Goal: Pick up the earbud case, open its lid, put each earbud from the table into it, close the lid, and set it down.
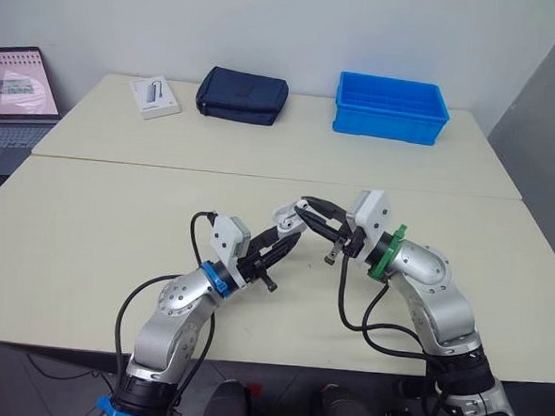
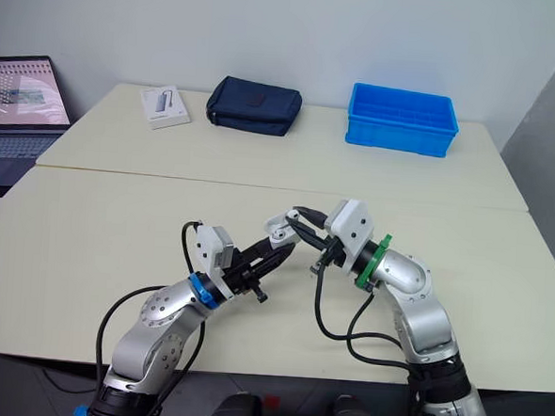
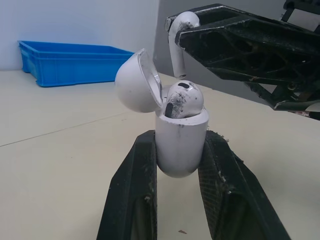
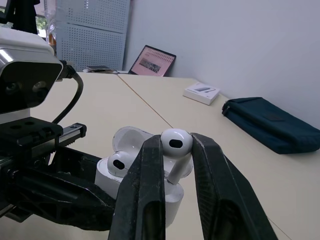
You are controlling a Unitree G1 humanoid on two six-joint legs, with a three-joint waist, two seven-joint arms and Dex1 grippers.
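The left pincer (image 1: 285, 231) had the earbud case (image 3: 181, 150) clamped between its two black fingers, gripping the lower body from either side; the case was up off the desk (image 1: 116, 226), held over the middle of the near desk; its lid (image 3: 132, 82) was swung back and stood open on the hinge. One earbud (image 3: 183, 98) already sat in the case, its rounded head poking above the rim. In came the right pincer (image 1: 305, 208) from the opposite side, shut on the second earbud (image 4: 176, 142); the fingers pinched the head, and the stem pointed down toward the case; that earbud hung just above the open mouth, right beside the seated one; whether the stem tip had touched the case, I could not tell. The two pincers met nearly tip to tip above the desk.

Far back on the rear desk sat a blue bin (image 1: 391, 107) to the right, a navy pouch (image 1: 242, 96) near the middle, and a white box (image 1: 155, 97) just to its left; a laptop (image 1: 16, 93) stood open off the left edge, well apart from the action.
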